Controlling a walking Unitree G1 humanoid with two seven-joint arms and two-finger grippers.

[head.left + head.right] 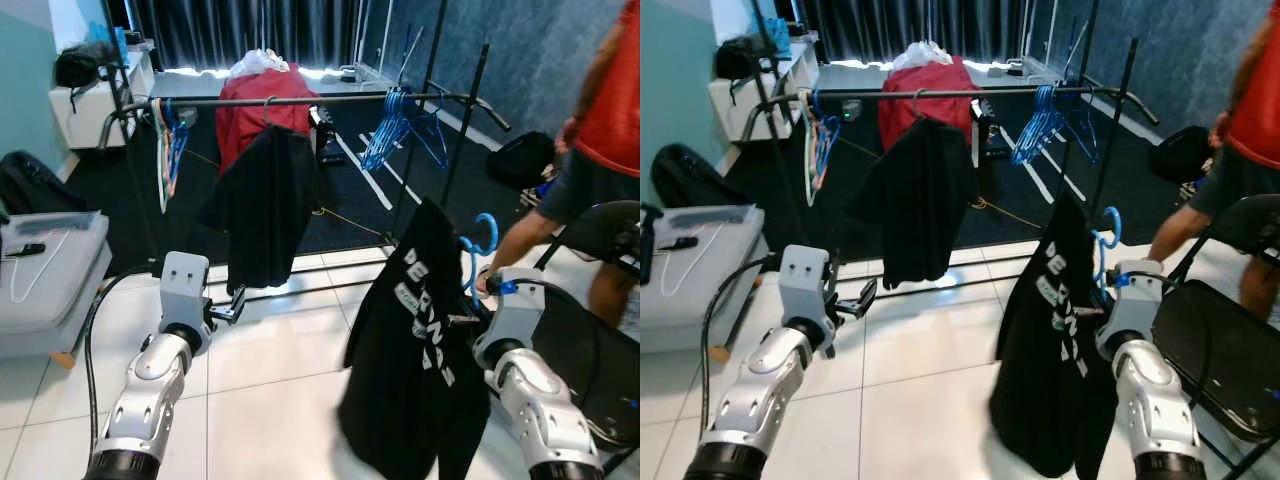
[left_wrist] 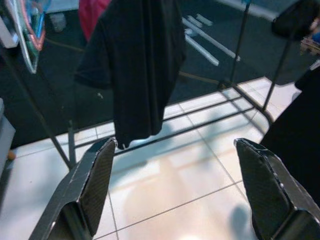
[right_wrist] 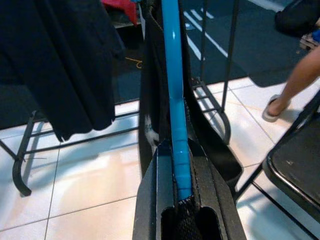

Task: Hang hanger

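Observation:
A blue hanger (image 3: pixel 172 90) carrying a black T-shirt with white lettering (image 1: pixel 415 350) is clamped in my right gripper (image 3: pixel 176 150), which is shut on the hanger's bar. Its blue hook (image 1: pixel 484 240) rises above the shirt at the lower right, in front of the rack. The black clothes rack's rail (image 1: pixel 300 100) runs across the back. It holds a black shirt (image 1: pixel 265 200) and a bunch of bare blue hangers (image 1: pixel 400 130). My left gripper (image 1: pixel 235 305) is raised at the lower left, open and holding nothing, pointing toward the rack's base.
A person (image 1: pixel 600 130) stands at the right, next to a black folding chair (image 1: pixel 590 350). A grey case (image 1: pixel 50 270) with a cable on it sits at the left. A black bag (image 1: pixel 520 160) lies behind the rack. White tiled floor (image 1: pixel 290 360) lies between me and the rack.

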